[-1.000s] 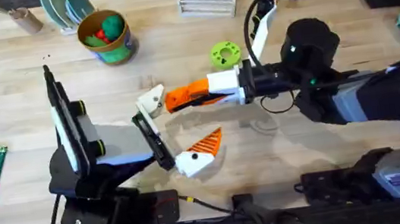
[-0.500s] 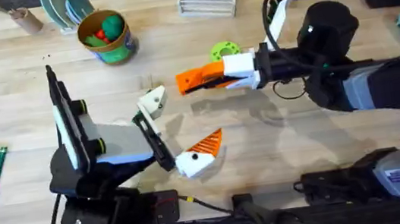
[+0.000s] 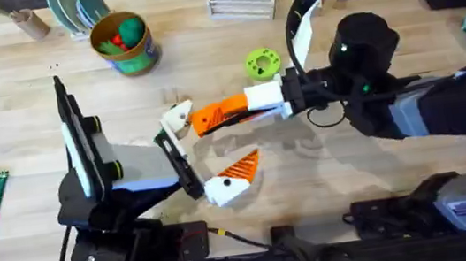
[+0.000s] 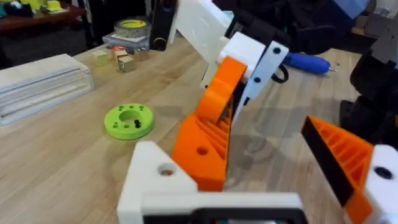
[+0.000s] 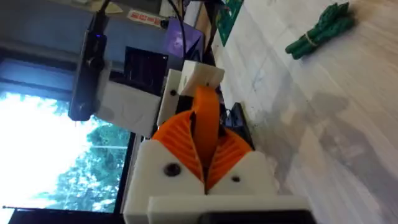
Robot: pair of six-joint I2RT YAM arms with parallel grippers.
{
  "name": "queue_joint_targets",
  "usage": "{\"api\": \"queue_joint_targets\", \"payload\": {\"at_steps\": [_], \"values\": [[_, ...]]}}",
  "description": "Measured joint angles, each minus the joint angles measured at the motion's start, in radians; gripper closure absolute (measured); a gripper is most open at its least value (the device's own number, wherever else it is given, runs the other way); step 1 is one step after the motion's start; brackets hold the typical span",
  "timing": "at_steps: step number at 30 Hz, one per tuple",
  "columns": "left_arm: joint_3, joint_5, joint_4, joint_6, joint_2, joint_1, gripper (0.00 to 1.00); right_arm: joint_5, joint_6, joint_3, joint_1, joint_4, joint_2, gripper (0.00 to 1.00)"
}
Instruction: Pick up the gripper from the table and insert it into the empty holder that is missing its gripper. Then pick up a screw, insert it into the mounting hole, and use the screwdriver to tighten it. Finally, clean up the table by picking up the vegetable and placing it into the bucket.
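Right wrist view: ribbed orange gripper (image 5: 204,127) between tool (image 5: 205,158) pads.

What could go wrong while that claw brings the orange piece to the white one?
1. The right claw pinches the loose orange tip just short of the bare white holder; if it comes in tilted, the tip may jam instead of sliding on.
2. The pinch looks narrow, so a push against the holder could twist the tip loose and drop it.
3. The blue screwdriver lies behind the right arm and might get knocked.
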Motion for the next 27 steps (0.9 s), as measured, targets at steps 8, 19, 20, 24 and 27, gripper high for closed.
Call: {"api": "queue_joint_targets", "payload": {"at_steps": [8, 19, 20, 24, 27], "values": [[0.0, -0.005, 0.001, 0.001, 0.0, 0.0, 0.008, 0.016, -0.006, 0.03, 0.009, -0.009, 0.0, 0.992], [0.0, -0.024, 0.003, 0.0, 0.0, 0.0, 0.007, 0.06, -0.037, 0.031, 0.02, -0.012, 0.002, 0.992], [0.0, -0.029, 0.003, 0.0, 0.0, 0.002, 0.007, 0.066, -0.038, 0.032, 0.025, -0.006, 0.007, 0.992], [0.0, -0.072, 0.004, -0.015, 0.0, 0.017, 0.007, 0.089, -0.037, 0.069, 0.057, 0.008, 0.066, 0.992], [0.0, -0.106, 0.006, -0.018, 0.0, 0.024, 0.007, 0.106, -0.036, 0.098, 0.078, 0.007, 0.088, 0.992]]}}
